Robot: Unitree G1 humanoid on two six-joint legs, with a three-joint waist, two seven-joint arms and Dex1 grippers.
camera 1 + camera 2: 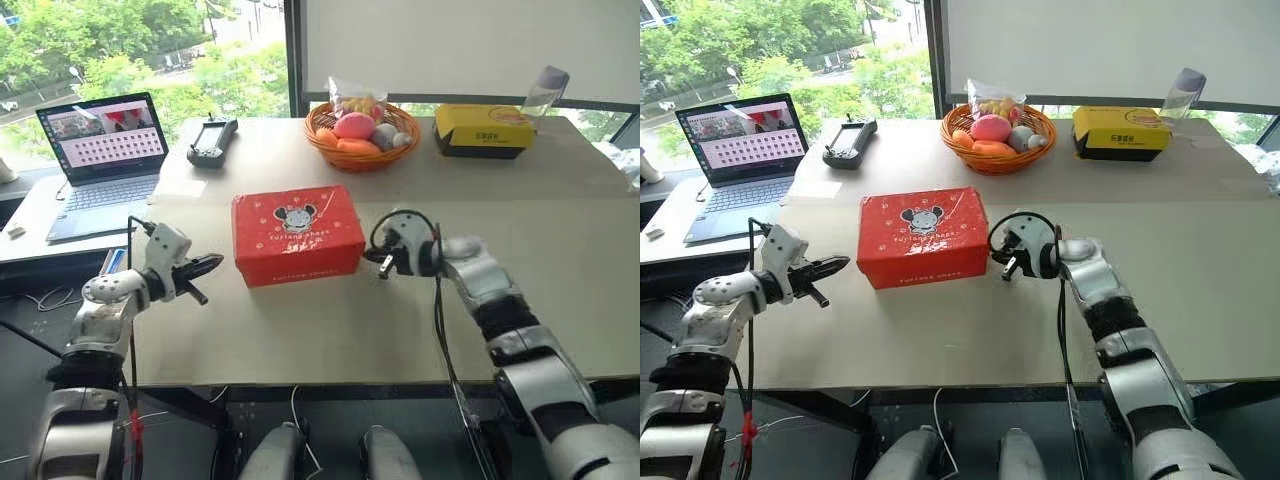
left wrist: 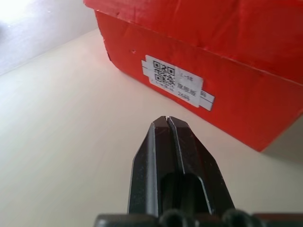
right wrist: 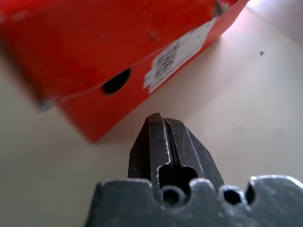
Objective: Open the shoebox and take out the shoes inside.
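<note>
The red shoebox [image 1: 297, 234] lies closed on the table, with a cartoon mouse and white lettering on top. My left gripper [image 1: 214, 264] is shut and points at the box's left end from a short gap; the left wrist view shows that end with a white barcode label [image 2: 174, 84]. My right gripper [image 1: 372, 257] is shut too, close beside the box's right end, where a finger hole [image 3: 116, 81] and another label show. Nothing is between either pair of fingers. The shoes are hidden inside the box.
Behind the box stand an orange basket [image 1: 362, 150] of fruit, a yellow box with a black base [image 1: 483, 130], and a black controller [image 1: 211, 141]. A laptop [image 1: 103, 160] sits on a lower desk to the left. The table's front edge [image 1: 300, 380] is near me.
</note>
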